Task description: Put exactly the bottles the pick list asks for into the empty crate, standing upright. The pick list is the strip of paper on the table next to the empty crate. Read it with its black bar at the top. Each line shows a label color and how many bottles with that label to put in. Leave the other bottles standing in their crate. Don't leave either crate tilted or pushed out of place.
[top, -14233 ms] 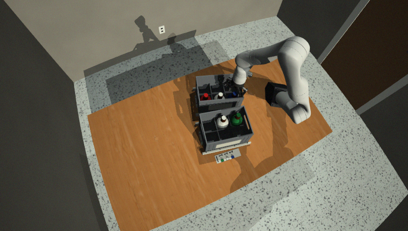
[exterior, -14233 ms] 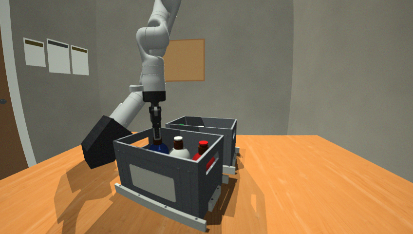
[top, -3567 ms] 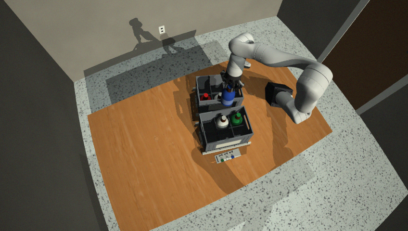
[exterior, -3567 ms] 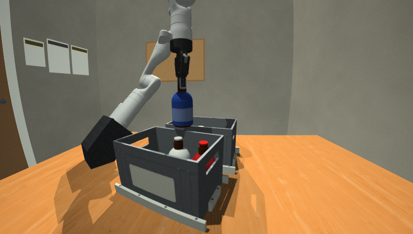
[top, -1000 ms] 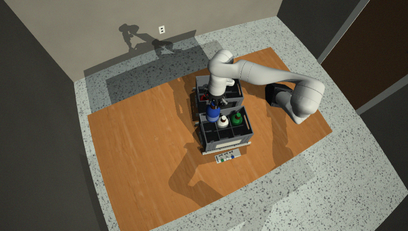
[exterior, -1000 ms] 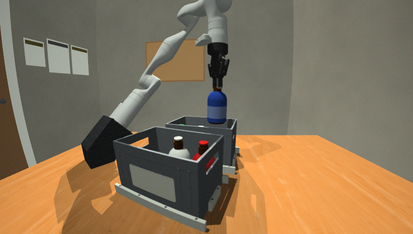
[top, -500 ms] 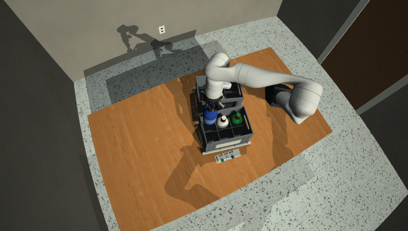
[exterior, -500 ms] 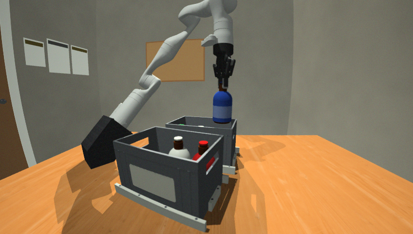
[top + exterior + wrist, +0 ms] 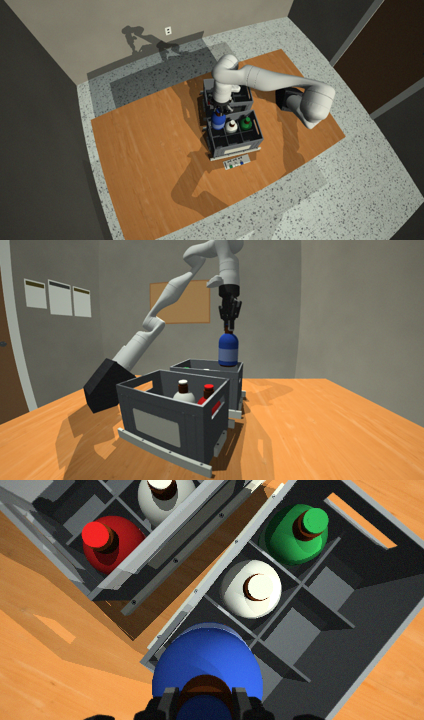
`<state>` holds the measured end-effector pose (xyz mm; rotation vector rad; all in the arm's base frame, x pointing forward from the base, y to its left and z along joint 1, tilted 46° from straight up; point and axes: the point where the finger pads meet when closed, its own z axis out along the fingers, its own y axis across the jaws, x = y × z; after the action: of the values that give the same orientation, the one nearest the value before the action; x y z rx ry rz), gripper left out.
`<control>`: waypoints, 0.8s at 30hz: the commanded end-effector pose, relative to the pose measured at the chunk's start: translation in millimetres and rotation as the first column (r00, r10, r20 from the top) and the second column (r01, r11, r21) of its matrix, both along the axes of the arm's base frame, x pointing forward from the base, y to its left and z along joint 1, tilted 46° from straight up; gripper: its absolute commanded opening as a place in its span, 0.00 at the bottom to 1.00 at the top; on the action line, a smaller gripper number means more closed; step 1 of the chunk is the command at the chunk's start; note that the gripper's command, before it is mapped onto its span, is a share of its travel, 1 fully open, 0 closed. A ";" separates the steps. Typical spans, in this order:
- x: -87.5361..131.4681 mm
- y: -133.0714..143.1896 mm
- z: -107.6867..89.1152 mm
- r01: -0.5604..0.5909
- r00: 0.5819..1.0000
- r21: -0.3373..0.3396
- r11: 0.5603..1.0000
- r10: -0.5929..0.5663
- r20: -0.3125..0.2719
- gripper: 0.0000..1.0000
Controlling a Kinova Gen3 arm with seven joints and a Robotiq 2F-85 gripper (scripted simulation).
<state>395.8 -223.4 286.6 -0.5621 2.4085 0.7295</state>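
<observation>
My gripper (image 9: 219,111) (image 9: 228,328) (image 9: 205,701) is shut on the neck of a blue bottle (image 9: 218,121) (image 9: 228,350) (image 9: 207,655), held upright and raised over the far-left corner cell of the crate beside the pick list (image 9: 237,149) (image 9: 208,375) (image 9: 385,625). In that crate a white bottle (image 9: 231,127) (image 9: 245,597) and a green bottle (image 9: 245,124) (image 9: 290,547) stand in the same row. The pick list (image 9: 246,157) shows green, white and blue marks; its counts are too small to read. The other crate (image 9: 190,424) (image 9: 155,539) holds a white bottle (image 9: 184,397) and a red bottle (image 9: 204,400) (image 9: 125,545).
Pale rails (image 9: 235,154) (image 9: 168,451) run along the crates' bases. The two crates stand close together with a narrow gap. In the wrist view, dividers (image 9: 327,610) separate the cells. The arm base (image 9: 104,385) stands beside the crates.
</observation>
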 end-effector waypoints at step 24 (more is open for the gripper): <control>-2.2 -6.4 -1.6 0.000 1.000 -0.007 1.000 0.000 0.004 0.10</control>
<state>395.7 -223.8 285.4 -0.5647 2.4075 0.7309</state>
